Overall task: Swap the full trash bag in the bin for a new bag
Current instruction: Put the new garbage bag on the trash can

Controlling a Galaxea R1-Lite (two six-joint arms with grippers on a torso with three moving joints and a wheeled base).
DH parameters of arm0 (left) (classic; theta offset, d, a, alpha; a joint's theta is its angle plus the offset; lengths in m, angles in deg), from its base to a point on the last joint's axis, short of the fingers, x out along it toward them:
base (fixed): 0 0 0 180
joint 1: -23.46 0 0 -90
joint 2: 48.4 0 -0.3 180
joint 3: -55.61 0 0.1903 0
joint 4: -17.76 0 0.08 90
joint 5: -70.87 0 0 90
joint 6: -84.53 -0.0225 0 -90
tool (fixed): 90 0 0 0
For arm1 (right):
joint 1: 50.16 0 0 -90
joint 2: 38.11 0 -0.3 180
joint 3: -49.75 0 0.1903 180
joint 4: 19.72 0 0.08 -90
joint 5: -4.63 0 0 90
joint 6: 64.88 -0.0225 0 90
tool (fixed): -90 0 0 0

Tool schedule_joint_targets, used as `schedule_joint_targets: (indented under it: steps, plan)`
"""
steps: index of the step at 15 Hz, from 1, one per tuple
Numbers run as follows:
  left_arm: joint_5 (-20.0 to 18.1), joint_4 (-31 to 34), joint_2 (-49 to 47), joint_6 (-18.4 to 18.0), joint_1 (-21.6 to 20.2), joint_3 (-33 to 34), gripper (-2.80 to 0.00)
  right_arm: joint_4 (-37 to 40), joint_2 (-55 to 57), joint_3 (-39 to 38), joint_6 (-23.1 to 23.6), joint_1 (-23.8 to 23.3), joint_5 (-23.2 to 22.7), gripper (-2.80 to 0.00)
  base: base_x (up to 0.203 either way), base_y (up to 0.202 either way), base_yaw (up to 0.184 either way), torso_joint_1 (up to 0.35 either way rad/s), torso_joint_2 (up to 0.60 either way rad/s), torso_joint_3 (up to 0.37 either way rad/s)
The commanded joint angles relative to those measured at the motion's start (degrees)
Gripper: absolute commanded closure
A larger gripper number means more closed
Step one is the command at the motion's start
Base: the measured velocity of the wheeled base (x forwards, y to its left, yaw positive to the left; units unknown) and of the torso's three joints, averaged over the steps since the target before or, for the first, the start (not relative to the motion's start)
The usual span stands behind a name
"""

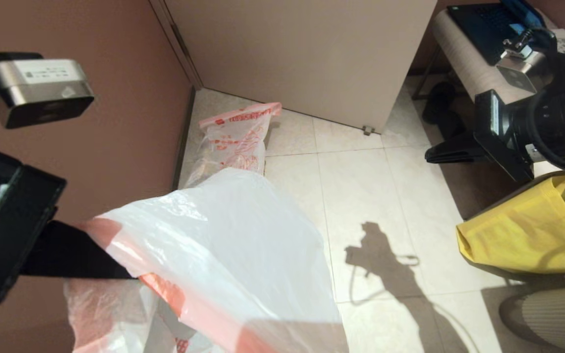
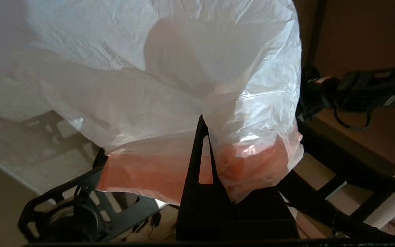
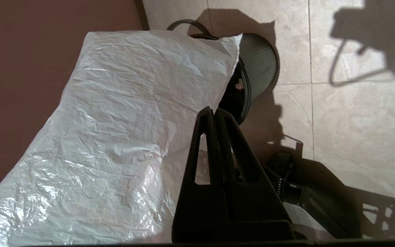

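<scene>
The new bag (image 1: 223, 245) (image 2: 156, 68) (image 3: 122, 130), crinkly whitish plastic with a pink band, hangs in the air in front of me. My left gripper (image 1: 115, 264) (image 2: 206, 120) is shut on its pink mouth edge, with one finger hidden behind the plastic. Below the bag stands the black bin (image 3: 259, 58), mostly covered by it and hidden in the head view. On the floor by the wall corner slumps the full trash bag (image 1: 236, 139), printed in red. My right gripper (image 1: 432, 156) (image 3: 214, 111) hovers high to the right, shut and empty.
A yellow bag (image 1: 523, 230) lines a container at the right. A pale door (image 1: 302, 54) stands at the back and a brown wall (image 1: 130, 122) on the left. A bench with a laptop (image 1: 464, 49) is at the far right. Tiled floor (image 1: 371, 196) lies between.
</scene>
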Motion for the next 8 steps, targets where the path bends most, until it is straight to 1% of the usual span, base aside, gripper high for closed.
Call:
schedule_joint_targets:
  steps: [1, 3, 4, 5, 6, 7, 8]
  plan:
    - [0.11, 2.43, -2.36, 0.24, -0.16, -0.73, 0.0, 0.18, 0.0, -1.25, -0.24, -0.64, -0.09, 0.0, 0.0, 0.0, 0.0, 0.0, 0.0, 0.0]
    - [-0.04, 4.18, -2.44, 0.25, 0.0, -2.01, 0.0, 0.18, -0.08, -1.73, -0.24, -1.07, -0.14, 0.0, 0.0, 0.0, 0.0, 0.0, 0.0, 0.0]
    - [-0.12, 5.33, -2.39, 0.24, 0.0, -3.92, 0.0, 0.18, 0.08, -1.84, -0.24, -1.57, -0.17, 0.0, 0.0, 0.0, 0.0, 0.0, 0.0, 0.0]
    - [-0.2, 7.34, -2.37, 0.2, 0.13, -6.5, 0.0, 0.18, 0.34, -2.0, -0.54, -1.83, -0.17, 0.0, 0.0, 0.0, 0.0, 0.0, 0.0, 0.0]
    - [-0.39, 10.71, -2.49, 0.18, 0.93, -9.43, 0.0, 0.18, 0.7, -2.21, -1.22, -2.03, -0.25, 0.0, 0.0, 0.0, 0.0, 0.0, 0.0, 0.0]
    - [-1.19, 14.96, -2.73, 0.17, 1.97, -11.29, 0.0, 0.18, 1.24, -2.21, -1.47, -2.12, -0.26, 0.0, 0.0, 0.0, 0.0, 0.0, 0.0, 0.0]
    - [-2.69, 16.21, -2.5, 0.17, 2.43, -11.57, 0.0, 0.27, 1.32, -2.39, -1.56, -2.12, -0.26, 0.0, 0.0, 0.0, 0.0, 0.0, 0.0, 0.0]
